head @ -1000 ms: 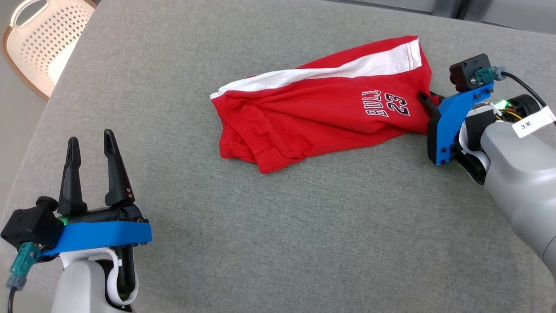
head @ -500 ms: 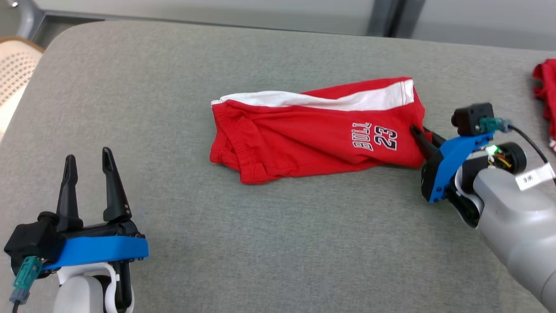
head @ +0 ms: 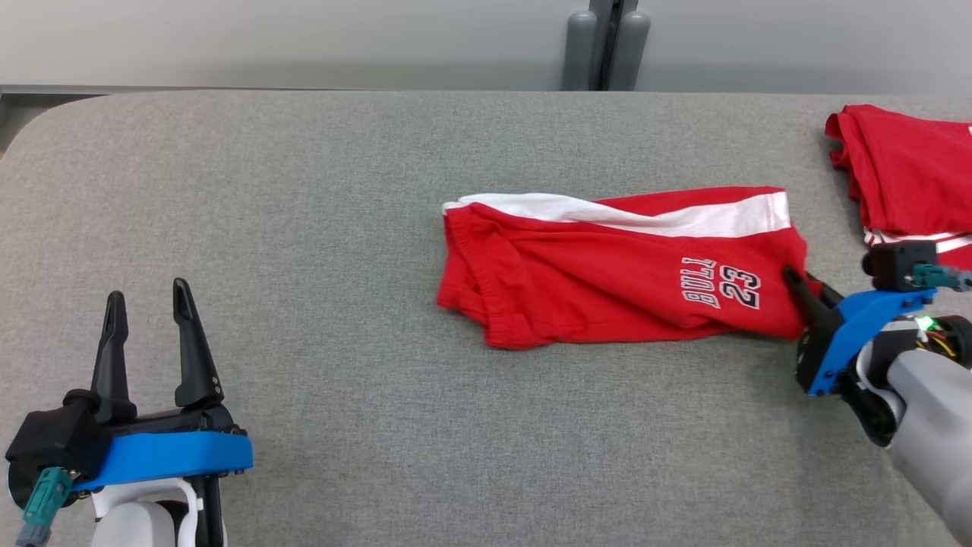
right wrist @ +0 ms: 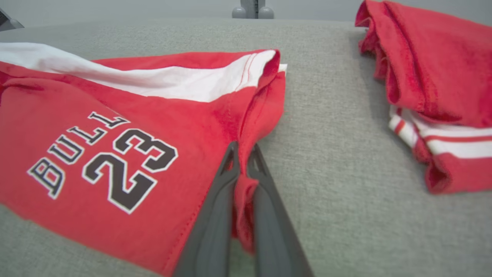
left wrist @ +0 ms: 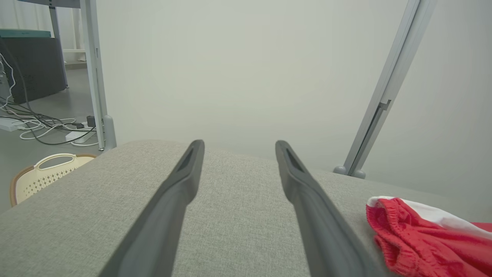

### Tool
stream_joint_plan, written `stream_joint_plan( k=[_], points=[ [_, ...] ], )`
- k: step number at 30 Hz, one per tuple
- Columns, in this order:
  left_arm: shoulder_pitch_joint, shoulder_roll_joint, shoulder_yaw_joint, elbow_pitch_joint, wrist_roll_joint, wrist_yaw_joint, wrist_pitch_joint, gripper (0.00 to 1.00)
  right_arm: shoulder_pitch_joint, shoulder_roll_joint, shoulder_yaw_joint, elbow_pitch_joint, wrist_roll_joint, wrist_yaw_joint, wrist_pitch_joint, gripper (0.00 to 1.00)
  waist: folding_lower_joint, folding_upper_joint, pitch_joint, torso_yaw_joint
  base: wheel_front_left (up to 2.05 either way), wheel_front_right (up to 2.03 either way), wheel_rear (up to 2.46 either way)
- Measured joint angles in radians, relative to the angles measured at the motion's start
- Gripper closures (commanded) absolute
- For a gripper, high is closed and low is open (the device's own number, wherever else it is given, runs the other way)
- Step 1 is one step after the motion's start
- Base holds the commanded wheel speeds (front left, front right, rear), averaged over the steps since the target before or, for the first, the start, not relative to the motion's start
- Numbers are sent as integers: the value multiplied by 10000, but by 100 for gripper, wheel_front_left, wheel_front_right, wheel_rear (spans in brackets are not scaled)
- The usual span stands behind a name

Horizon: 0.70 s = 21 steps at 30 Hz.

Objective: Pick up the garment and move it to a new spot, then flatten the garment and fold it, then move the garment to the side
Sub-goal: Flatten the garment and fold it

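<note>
Because the right claw (head: 791, 273) is clamping only a hem corner of the red-and-white fabric shorts (head: 607, 266), left claw (head: 148, 290) gaping, slippage is looming.

Left gripper (head: 148, 291) sits low at the left, fingers pointing up and spread wide, nothing between them. Right gripper (head: 793, 277) reaches in from the right on its pale forearm (head: 930, 425), fingers pinched tight on the garment (head: 607, 281) hem.
</note>
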Motion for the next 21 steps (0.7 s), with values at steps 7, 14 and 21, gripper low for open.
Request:
stream_joint_plan(
  k=[7, 14, 21],
  points=[
    [73, 54, -46, -2, 102, 0, 0, 0, 173, -378, -662, 77, -86, 0, -12, 100, 0, 0, -38, -71, 0, 0, 0],
    [86, 92, -25, 46, 215, 0, 0, 0, 344, -305, -1170, 56, -351, 0, -12, 100, 0, 0, -63, -73, 0, 0, 0],
    [106, 92, -21, 75, 274, 0, 0, 0, 343, -155, -1755, -378, -769, -2, -13, 100, 1, 0, -174, -70, 0, 0, 0]
  ],
)
